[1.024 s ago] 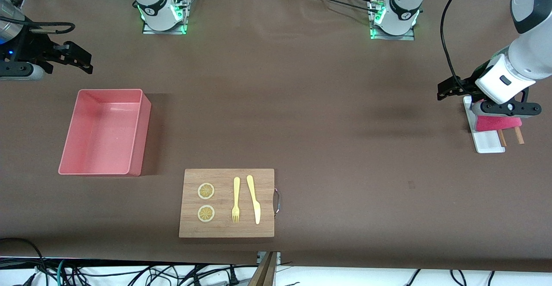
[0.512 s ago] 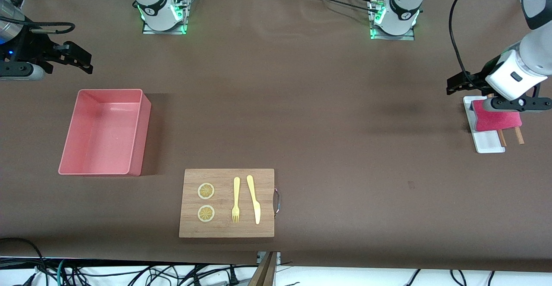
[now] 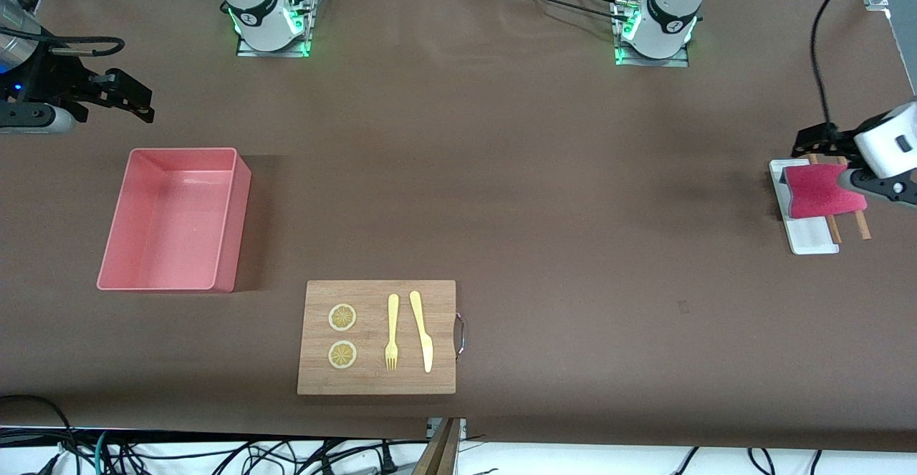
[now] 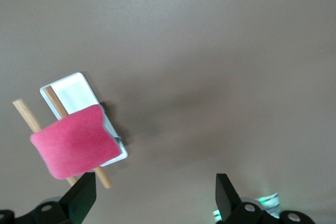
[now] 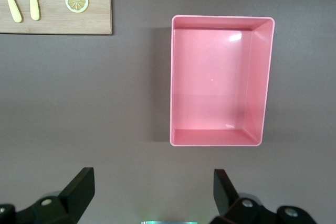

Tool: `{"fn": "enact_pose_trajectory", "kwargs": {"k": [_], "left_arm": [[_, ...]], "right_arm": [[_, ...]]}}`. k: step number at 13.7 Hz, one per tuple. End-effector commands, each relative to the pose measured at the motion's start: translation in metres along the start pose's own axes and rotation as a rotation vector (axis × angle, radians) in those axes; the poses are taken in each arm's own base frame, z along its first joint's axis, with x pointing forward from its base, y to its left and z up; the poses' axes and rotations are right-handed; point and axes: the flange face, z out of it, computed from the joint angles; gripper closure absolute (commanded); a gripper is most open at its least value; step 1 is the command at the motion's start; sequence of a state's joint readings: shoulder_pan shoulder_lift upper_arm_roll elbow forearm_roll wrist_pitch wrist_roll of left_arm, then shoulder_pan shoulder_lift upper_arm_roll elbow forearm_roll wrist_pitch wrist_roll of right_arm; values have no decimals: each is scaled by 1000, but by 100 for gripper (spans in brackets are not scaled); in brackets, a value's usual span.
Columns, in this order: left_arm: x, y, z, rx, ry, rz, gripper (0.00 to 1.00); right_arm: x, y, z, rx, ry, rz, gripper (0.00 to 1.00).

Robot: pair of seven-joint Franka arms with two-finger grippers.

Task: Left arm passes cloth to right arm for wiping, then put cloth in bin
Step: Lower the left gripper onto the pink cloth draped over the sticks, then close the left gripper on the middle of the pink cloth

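Cloth: You can see the cloth (image 3: pixel 822 190) lying on a small white tray (image 3: pixel 811 236) at the left arm's end of the table (image 3: pixel 544 174). It is pink-red and fuzzy. It also lies across two brown sticks (image 3: pixel 860 226) that poke out from under it. Nothing holds it.

Left end effector: Your left end effector (image 4: pixel 155 203) is up in the air by the table edge at the left arm's end, close to the cloth and tray. In the left wrist view its two fingers (image 4: pixel 81 198) are spread wide apart with nothing between them. The cloth (image 4: pixel 75 141) is not between the fingers.

Right end effector: Your right end effector (image 3: pixel 132 102) waits up in the air at the right arm's end of the table, above the table top next to the bin. In the right wrist view its fingers (image 5: pixel 79 187) are wide apart and hold nothing.

Bin: The bin (image 3: pixel 174 218) is a pale pink tub at the right arm's end of the table. It sits well apart from the cloth. You can see only its own floor inside.

Board: A wooden board (image 3: pixel 377 337) sits nearer to the front camera than the bin. On it lie two lemon slices (image 3: pixel 342 335), a yellow fork (image 3: pixel 392 332) and a yellow knife (image 3: pixel 422 330).
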State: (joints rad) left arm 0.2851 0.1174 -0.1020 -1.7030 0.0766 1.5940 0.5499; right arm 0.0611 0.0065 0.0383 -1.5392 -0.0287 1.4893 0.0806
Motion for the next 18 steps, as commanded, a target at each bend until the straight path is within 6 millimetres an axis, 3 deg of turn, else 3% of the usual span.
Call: {"fn": "enact_pose_trajectory", "kwargs": {"k": [1, 5, 7, 9, 13, 16, 18], "left_arm": [[-30, -57, 0, -14, 7, 131, 0], [-66, -168, 41, -97, 62, 356, 0], [-84, -220, 78, -145, 104, 484, 0], [-86, -260, 115, -146, 150, 639, 0], [-75, -301, 186, -124, 247, 995, 0], [-67, -304, 226, -159, 274, 1194, 0], [-64, -303, 236, -162, 286, 1290, 0]], "right_arm": [[1, 0, -5, -15, 10, -10, 0], [1, 0, -5, -13, 10, -10, 0], [1, 0, -5, -13, 10, -10, 0], [1, 0, -5, -13, 10, -10, 0], [0, 0, -6, -13, 11, -12, 0], [1, 0, -5, -13, 10, -10, 0], [1, 0, -5, -13, 10, -10, 0]]}}
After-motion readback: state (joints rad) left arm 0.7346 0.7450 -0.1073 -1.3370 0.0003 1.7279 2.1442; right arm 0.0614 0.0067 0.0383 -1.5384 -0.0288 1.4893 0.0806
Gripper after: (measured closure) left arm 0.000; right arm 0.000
